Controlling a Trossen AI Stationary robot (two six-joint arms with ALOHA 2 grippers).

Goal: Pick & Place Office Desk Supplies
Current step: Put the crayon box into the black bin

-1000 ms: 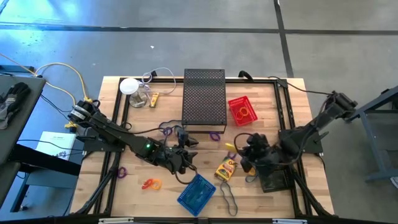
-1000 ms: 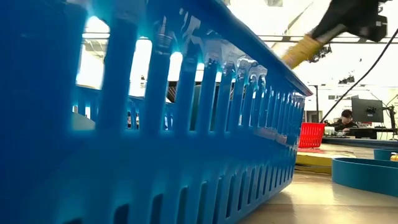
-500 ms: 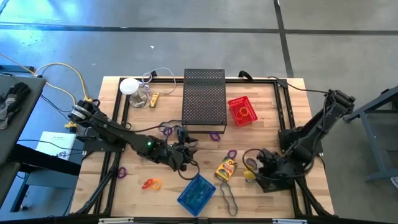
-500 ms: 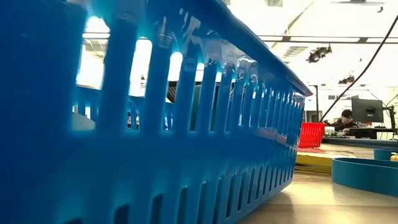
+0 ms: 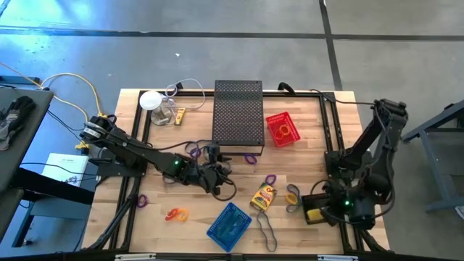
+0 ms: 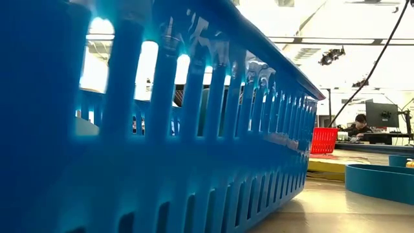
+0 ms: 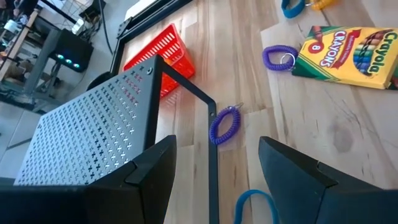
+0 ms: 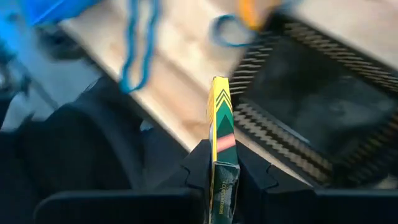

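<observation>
I am holding a thin crayon packet (image 8: 218,168) on its edge between the fingers of my right gripper (image 5: 313,214), which are clamped tight on it; this gripper is well above the right front part of the table (image 5: 312,119), over a black mesh tray. My left gripper (image 5: 217,174) is hanging with its fingers wide apart and empty, just in front of the black mesh box (image 5: 238,112), and a purple coil (image 7: 222,124) is lying on the wood straight ahead of it. I judge the task is only partly done. The red basket (image 5: 282,129) beside the box is already keeping some loops, and the blue basket (image 5: 229,225) at the front edge seems to have little in it, but I cannot tell exactly. Much is still loose: a crayon box (image 5: 264,196) in the middle, an orange loop (image 5: 176,214), purple loops and a long dark band (image 5: 267,233) near the blue basket. So my packet must still go to a basket, and many pieces are waiting.
</observation>
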